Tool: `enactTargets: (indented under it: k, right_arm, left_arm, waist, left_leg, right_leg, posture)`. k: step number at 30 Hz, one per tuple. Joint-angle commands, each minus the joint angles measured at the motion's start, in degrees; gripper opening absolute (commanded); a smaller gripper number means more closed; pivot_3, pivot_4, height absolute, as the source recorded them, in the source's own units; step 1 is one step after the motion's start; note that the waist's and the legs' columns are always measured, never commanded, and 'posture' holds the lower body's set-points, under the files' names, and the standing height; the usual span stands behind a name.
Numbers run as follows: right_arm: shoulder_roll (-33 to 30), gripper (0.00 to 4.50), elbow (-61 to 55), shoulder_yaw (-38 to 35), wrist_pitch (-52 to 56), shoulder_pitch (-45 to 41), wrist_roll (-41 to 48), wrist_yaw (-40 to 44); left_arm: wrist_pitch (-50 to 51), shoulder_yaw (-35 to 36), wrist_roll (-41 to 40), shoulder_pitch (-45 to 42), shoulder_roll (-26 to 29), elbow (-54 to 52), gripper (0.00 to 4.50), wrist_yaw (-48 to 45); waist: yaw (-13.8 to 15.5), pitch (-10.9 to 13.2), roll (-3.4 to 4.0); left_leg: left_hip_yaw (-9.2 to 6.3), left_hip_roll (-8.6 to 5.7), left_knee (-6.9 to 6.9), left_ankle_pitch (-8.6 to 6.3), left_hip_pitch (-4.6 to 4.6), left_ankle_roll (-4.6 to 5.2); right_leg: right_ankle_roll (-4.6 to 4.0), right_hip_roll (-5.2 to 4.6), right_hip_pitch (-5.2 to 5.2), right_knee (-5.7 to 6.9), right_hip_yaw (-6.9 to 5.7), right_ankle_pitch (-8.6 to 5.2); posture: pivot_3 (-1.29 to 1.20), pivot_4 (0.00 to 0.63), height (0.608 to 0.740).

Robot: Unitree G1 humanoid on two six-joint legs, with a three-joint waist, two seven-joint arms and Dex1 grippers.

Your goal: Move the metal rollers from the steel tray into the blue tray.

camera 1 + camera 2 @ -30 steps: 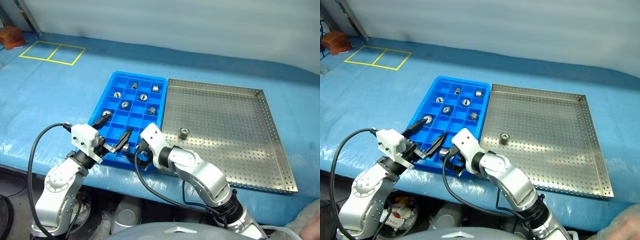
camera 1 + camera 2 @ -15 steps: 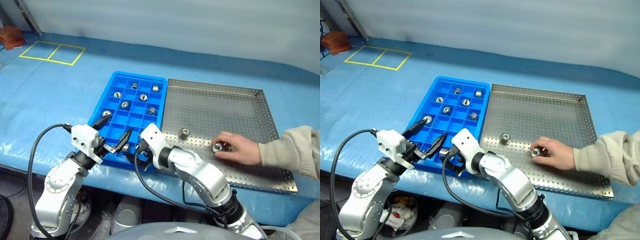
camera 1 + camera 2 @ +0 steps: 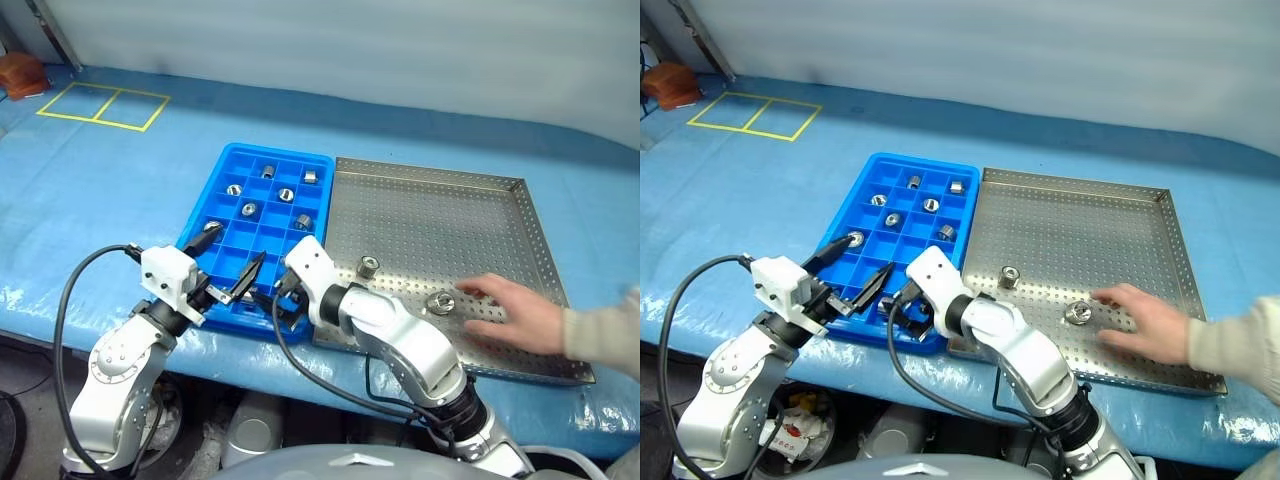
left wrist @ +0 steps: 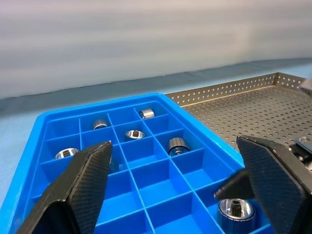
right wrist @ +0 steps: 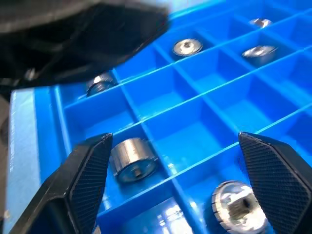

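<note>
Over the blue tray's (image 3: 222, 175) near edge we see both grippers, left (image 3: 232, 262) and right (image 3: 283, 304), spread wide and holding nothing, the right one's fingers partly hidden behind its wrist. Shiny holed rollers (image 3: 250, 209) sit singly in its compartments. Two more stand on the steel tray (image 3: 455, 215), one (image 3: 439, 303) just beside a person's hand (image 3: 520, 310); we can read no writing.

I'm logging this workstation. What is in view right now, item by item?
Steel tray: one, silver, perforated, on the blue-covered table, right of the blue tray.
Blue tray: one, gridded compartments.
Rollers in the steel tray: two, silver; one near its left side, one by the person's hand.
Rollers in the blue tray: several, silver, in separate compartments, e.g..
Tape: yellow rectangles, far left of the table.
Person's hand: one, over the steel tray.
Left gripper: jaws open, over the blue tray's near edge.
Right gripper: jaws open, beside it.
</note>
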Motion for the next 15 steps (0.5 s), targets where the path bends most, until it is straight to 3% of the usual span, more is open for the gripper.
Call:
enactTargets:
  k: [1, 10, 15]
  right_arm:
    - [-0.2, 4.34, -3.2, -1.7, -1.5, -1.2, -0.4, -0.4]
    - [-2.3, 4.34, -6.1, -8.3, -1.1, -2.1, -1.9, -2.7]
    - [-4.6, 4.34, -11.3, -12.1, 1.4, 0.2, -2.3, -4.7]
  left_arm:
    - [-1.1, 0.7, -1.2, -1.3, 0.2, -0.4, 4.50, -0.5]
    - [0.4, -1.5, -2.1, -7.3, 1.2, 1.2, 4.50, -3.2]
    - [1.2, -4.3, -2.0, -14.1, 2.4, 5.9, 4.50, -6.4]
  waist:
    - [-0.2, 0.0, 0.00]
    - [-1.0, 0.0, 0.00]
    - [-2.9, 0.0, -0.01]
  left_leg:
    - [0.00, -0.01, -0.01, 0.00, -0.01, 0.00]
    - [-0.01, -0.10, 0.03, 0.01, -0.03, -0.01]
    - [-0.01, -0.13, 0.06, 0.01, -0.08, 0.00]
  right_leg:
    - [0.00, 0.00, -0.01, 0.00, 0.00, 0.00]
    - [0.01, 0.03, 0.01, 0.02, 0.00, 0.02]
    - [0.03, 0.02, 0.02, 0.01, 0.01, 0.04]
  posture:
    - [0.37, 0.150, 0.740]
    - [0.29, 0.150, 0.740]
    - [0.19, 0.150, 0.740]
